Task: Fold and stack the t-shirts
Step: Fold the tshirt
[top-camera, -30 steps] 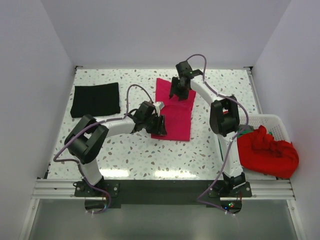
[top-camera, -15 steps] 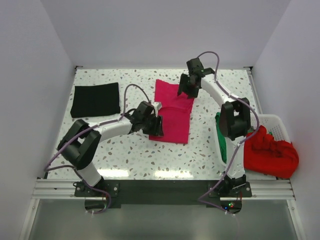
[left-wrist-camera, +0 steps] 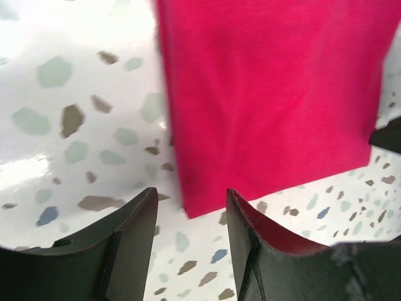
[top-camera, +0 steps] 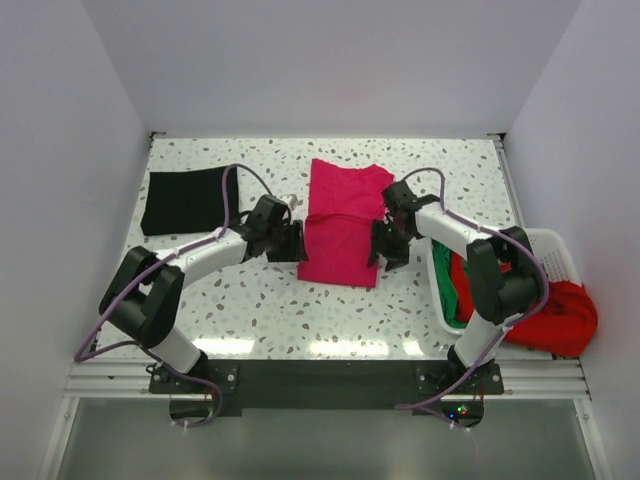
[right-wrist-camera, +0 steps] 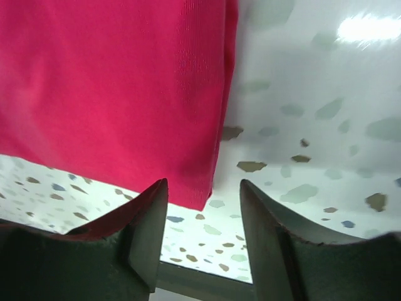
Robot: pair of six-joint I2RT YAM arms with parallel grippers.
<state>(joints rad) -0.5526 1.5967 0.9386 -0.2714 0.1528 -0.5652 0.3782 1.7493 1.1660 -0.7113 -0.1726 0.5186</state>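
Both spread, empty: left gripper point(top-camera: 297, 243) and right gripper point(top-camera: 383, 250) flank the magenta t-shirt point(top-camera: 340, 225) mid-frame. Uneven pinches could skew the fold.

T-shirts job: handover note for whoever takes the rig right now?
Left gripper: jaws open, empty, by the near-left corner of the pink t-shirt.
Right gripper: jaws open, empty, by its near-right corner.
Pink t-shirt: mid-table, partly folded into a long panel.
Black t-shirt: folded flat, far left of the table.
Red t-shirt and green t-shirt: bunched in the white basket, right edge.
Done: black folded.
Left: finish pink, stack it, then red and green.
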